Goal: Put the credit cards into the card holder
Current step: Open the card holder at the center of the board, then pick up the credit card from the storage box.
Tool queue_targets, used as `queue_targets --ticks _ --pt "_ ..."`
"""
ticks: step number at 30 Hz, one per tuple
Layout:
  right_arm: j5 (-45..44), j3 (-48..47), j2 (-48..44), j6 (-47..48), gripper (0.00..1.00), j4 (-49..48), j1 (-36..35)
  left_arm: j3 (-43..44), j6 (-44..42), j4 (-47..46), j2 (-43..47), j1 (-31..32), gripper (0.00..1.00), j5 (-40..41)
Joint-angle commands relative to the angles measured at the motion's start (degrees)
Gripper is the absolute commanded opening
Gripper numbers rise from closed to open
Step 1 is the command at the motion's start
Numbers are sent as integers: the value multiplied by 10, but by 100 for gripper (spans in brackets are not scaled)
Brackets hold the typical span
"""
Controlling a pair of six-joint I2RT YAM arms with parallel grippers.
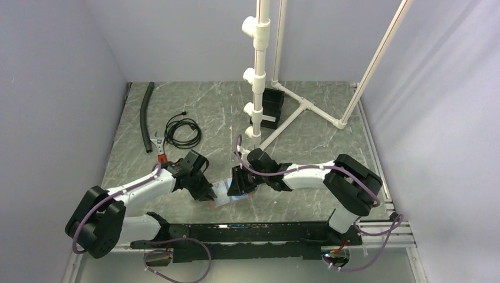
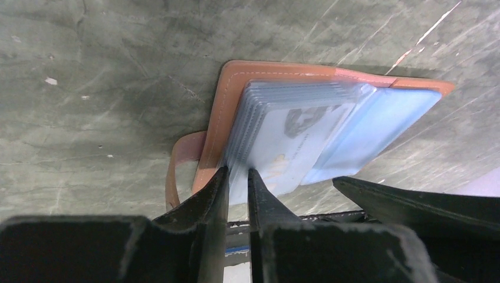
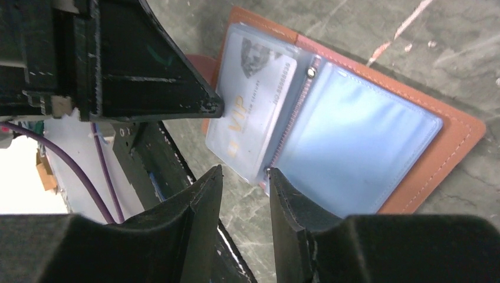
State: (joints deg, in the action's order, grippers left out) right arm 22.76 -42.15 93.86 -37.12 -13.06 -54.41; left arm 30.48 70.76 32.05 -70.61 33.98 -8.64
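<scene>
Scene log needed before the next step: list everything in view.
table: 1, grey-green, under everything
card holder: 1, tan, open, near centre
sleeves: stack, clear bluish, in card holder
card: 1 seen, whitish, in top sleeve
hose: 1, black, far left
cable: 1 coil, black, beside hose
tool: 1, red-handled, near cable
pipe frame: 1, white, far side
box: 1, black, at frame's foot
rail: 1, black, near edge
arms: 2, white-black, reaching inward
left gripper: 1, black, astride sleeves' corner
right gripper: 1, black, open, at sleeves' edge
</scene>
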Motion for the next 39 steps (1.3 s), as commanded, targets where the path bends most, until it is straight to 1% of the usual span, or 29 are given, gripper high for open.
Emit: queue_targets --ticks 1,7,9,16,18,19,21,22,23,25,27,30,32,34,36,39 --pt "54 19 14 -6 38 -75 11 -78 21 41 -69 4 11 63" --pt "97 29 51 -36 36 -134 24 -80 23 36 -75 4 10 61" --pt "104 26 59 -39 35 -140 24 -79 22 38 -76 4 10 60" --pt "115 23 68 -47 28 -148 25 -76 22 48 -54 4 11 63" --pt "97 35 41 -45 28 -138 33 -55 15 82 -36 4 16 70" --pt "88 40 19 -38 30 -123 45 -39 10 103 -23 4 20 77" --pt "55 43 -36 -15 35 -61 58 -5 -3 147 15 4 29 85" --pt "31 46 -66 1 39 -28 61 11 -10 163 35 3 35 105" --pt "11 48 -94 15 43 5 64 22 -25 172 54 1 39 112" --pt "-26 57 -150 38 47 78 79 41 -48 180 87 -11 45 107" --pt "-45 75 -207 44 52 122 109 59 -73 190 112 -22 51 99" --pt "-92 90 -290 51 55 206 161 101 -118 211 154 -37 63 92" --pt "-133 90 -336 52 57 248 196 142 -169 207 173 -47 70 92" --pt "-154 80 -364 51 58 279 245 200 -230 205 170 -53 72 76" --pt "-177 56 -372 45 58 304 306 252 -284 217 152 -53 73 81" --pt "-163 8 -338 59 64 299 369 315 -354 222 128 -53 80 85"
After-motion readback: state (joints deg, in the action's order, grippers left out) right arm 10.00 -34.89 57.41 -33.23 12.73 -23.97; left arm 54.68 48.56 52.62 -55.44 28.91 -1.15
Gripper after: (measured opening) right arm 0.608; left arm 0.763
